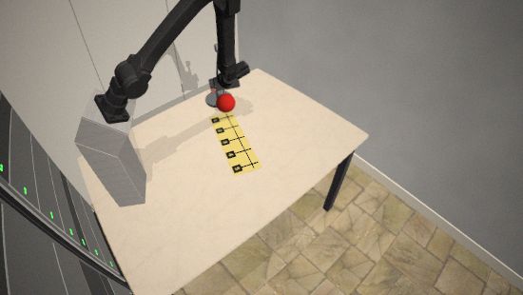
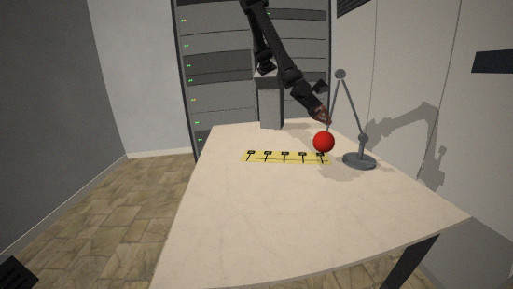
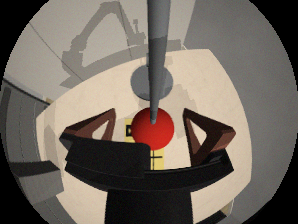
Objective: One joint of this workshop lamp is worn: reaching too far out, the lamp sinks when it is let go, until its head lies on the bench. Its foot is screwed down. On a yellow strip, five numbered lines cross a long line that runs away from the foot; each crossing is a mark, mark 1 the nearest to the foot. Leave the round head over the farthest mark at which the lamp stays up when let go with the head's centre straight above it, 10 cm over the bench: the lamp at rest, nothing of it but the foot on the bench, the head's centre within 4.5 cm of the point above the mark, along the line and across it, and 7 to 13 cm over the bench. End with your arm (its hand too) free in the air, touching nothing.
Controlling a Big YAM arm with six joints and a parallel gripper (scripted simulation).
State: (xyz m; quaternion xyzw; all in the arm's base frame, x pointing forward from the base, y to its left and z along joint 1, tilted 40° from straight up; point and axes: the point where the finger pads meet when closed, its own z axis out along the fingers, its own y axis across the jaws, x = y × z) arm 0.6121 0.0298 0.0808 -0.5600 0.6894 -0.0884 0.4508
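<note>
Above the near end of the yellow strip [image 1: 236, 145], the fully open, empty gripper [image 3: 156, 137] brackets the lamp's red head [image 2: 323, 141], apparently to grasp it; its foot [image 2: 359, 161] sits fixed on the tabletop [image 2: 298, 219].

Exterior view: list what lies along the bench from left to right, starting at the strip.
Yellow strip → red head → lamp foot. The open end effector hangs above the head, so it has no clear place in the order.
</note>
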